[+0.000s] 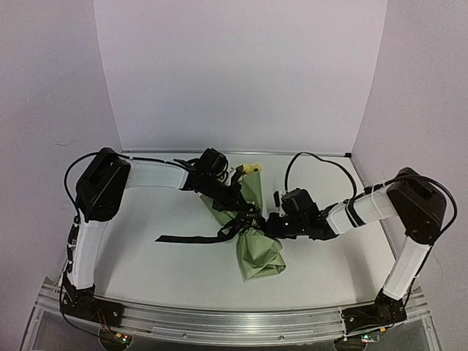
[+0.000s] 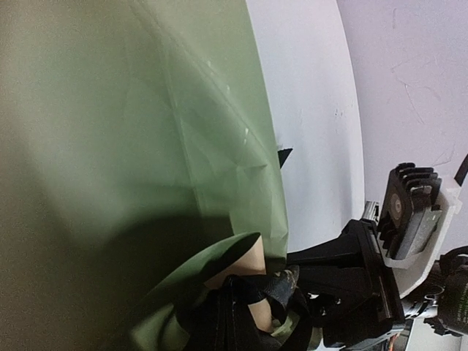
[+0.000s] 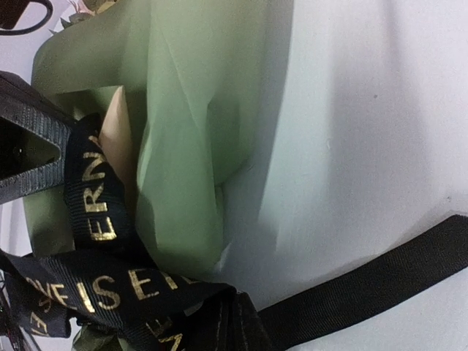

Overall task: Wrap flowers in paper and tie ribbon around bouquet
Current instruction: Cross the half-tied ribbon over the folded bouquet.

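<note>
Overhead, the bouquet (image 1: 257, 245) lies mid-table (image 1: 146, 270), with the flowers (image 1: 252, 168) poking out toward 12 o'clock and the paper (image 1: 262, 257) flaring toward 6 o'clock. The ribbon (image 1: 190, 239) crosses the pinched waist, and a loose tail trails toward 9 o'clock. The left arm (image 1: 153, 175) reaches that waist from 10 o'clock and the right arm (image 1: 358, 208) from 3 o'clock. Both sets of jaws are pressed together there, but whether either pinches the ribbon cannot be told.

In the left wrist view, olive paper (image 2: 146, 146) fills the frame from 12 through 9 o'clock. Dark ribbon (image 2: 256, 289) bunches at 6 o'clock, close to the shut jaws, and the bare table (image 2: 314, 110) lies toward 1 o'clock.

In the right wrist view, the paper (image 3: 190, 110) rises toward 12 o'clock, with a tan patch showing at 9 o'clock. The gold-lettered ribbon (image 3: 110, 285) loops across 7 o'clock, and one band runs off toward 4 o'clock over the table (image 3: 365, 110). The jaw tips show at 6 o'clock, pressed together.
</note>
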`<state>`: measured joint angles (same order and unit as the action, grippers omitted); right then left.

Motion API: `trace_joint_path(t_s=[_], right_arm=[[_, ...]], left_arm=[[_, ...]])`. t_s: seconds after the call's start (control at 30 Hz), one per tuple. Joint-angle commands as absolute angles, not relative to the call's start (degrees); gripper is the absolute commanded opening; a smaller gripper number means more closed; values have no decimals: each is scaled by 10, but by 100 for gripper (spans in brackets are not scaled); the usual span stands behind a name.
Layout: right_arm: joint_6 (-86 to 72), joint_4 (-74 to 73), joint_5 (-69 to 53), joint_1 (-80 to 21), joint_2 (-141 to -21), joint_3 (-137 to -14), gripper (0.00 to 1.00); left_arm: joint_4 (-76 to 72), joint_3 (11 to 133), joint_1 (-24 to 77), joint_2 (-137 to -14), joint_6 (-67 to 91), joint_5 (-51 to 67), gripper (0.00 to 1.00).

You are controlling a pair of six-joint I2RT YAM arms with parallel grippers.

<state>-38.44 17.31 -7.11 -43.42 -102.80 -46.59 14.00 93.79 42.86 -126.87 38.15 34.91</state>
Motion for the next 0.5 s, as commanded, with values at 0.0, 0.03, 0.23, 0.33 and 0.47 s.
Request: trace_joint_path(t_s=[0.0, 0.03, 0.23, 0.33, 0.47], right_arm=[[-345, 67, -69, -432, -970, -487, 5], [-343, 58, -72, -432, -968, -491, 5], [-364, 50, -93, -432, -977, -495, 6], [-352, 23, -102, -432, -957, -502, 8], [-302, -72, -120, -434, -915, -532, 17]], left_arm=[[174, 963, 434, -1265, 345, 346, 0], [180, 960, 433, -1267, 339, 339, 0], [256, 942, 433, -1278, 284, 284, 0], [286, 940, 433, -1288, 269, 279, 0], [301, 943, 436, -1297, 265, 302, 0]])
